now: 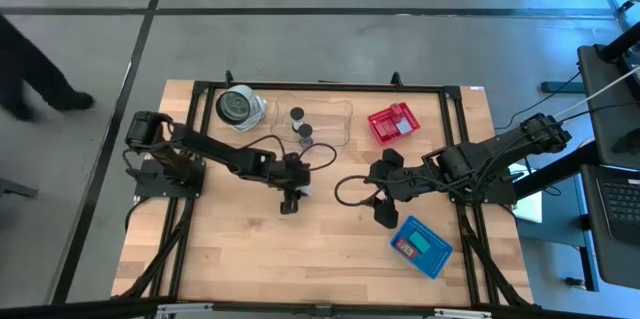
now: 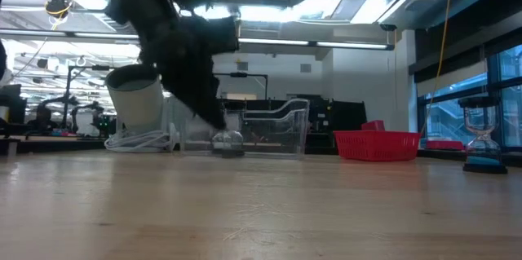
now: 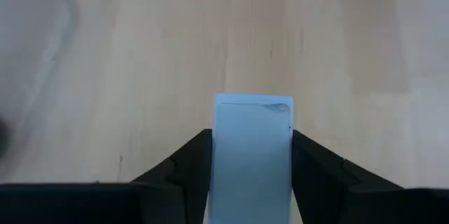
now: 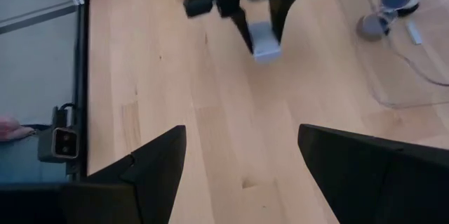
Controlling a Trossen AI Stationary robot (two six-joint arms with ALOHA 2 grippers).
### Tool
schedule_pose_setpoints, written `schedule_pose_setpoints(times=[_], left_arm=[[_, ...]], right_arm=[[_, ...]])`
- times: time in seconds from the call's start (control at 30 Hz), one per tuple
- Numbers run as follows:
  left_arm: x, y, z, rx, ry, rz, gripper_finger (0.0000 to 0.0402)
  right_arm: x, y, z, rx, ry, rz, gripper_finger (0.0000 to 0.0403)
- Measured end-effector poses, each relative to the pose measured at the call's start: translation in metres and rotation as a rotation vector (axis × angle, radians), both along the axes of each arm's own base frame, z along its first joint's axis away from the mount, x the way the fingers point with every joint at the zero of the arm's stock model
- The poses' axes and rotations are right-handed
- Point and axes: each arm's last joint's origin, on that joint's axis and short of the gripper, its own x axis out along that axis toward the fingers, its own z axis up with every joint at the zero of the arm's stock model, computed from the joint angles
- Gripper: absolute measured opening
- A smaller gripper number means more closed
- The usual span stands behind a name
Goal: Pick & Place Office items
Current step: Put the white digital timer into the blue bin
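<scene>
My left gripper [image 1: 292, 199] is near the table's middle, pointing down and shut on a small pale-blue block [image 3: 252, 147]. The right wrist view shows the same block [image 4: 265, 43] below those fingers. My right gripper [image 1: 384, 211] waits open to the right of it, touching nothing, with its fingers spread wide [image 4: 242, 161]. Two short black cylinders [image 1: 297, 115] [image 1: 305, 131] stand in a clear tray [image 1: 338, 119] at the far side. Other small items lie in the red mesh basket [image 1: 393, 123]. My left gripper pinches the pale-blue block between its two fingers [image 3: 191, 171], one on each long side [image 3: 219, 155]. The fingers come from above, pointing down. The block's free end [image 3: 252, 104] sticks out past the fingertips. In the low view the fingers end above the tabletop.
A round black-and-silver object [image 1: 238, 106] sits at the far left, beside the clear tray. A blue box [image 1: 421, 246] lies near the right arm, toward the near edge. Cables loop between the two grippers [image 1: 345, 187]. Bare wood stretches along the near side [image 1: 280, 259].
</scene>
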Motion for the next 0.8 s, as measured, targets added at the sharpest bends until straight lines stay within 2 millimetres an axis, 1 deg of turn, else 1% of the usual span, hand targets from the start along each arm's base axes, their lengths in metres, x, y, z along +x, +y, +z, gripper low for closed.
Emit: schedule_pose_setpoints(times=[0.2,0.3,0.37,0.53,0.7,0.8], left_arm=[[-0.003,-0.012,0.041,-0.002,-0.223,0.025,0.0153],[-0.007,-0.020,0.063,-0.031,-0.349,-0.016,0.0153],[-0.008,-0.024,0.076,-0.065,-0.429,-0.050,0.0153],[-0.014,-0.033,0.101,-0.134,-0.574,-0.129,0.0153],[-0.014,-0.038,0.112,-0.199,-0.671,-0.189,0.0153],[-0.013,-0.039,0.114,-0.228,-0.700,-0.209,0.0153]], right_arm=[[0.000,0.001,0.000,-0.004,0.002,0.020,0.0280],[-0.001,0.005,0.000,-0.079,-0.006,0.110,0.0280],[-0.002,0.007,0.001,-0.180,-0.026,0.175,0.0280],[-0.004,0.016,0.005,-0.577,-0.081,0.367,0.0269],[0.007,0.029,0.010,-0.878,-0.181,0.580,0.0252],[0.018,0.036,0.012,-0.956,-0.260,0.660,0.0244]])
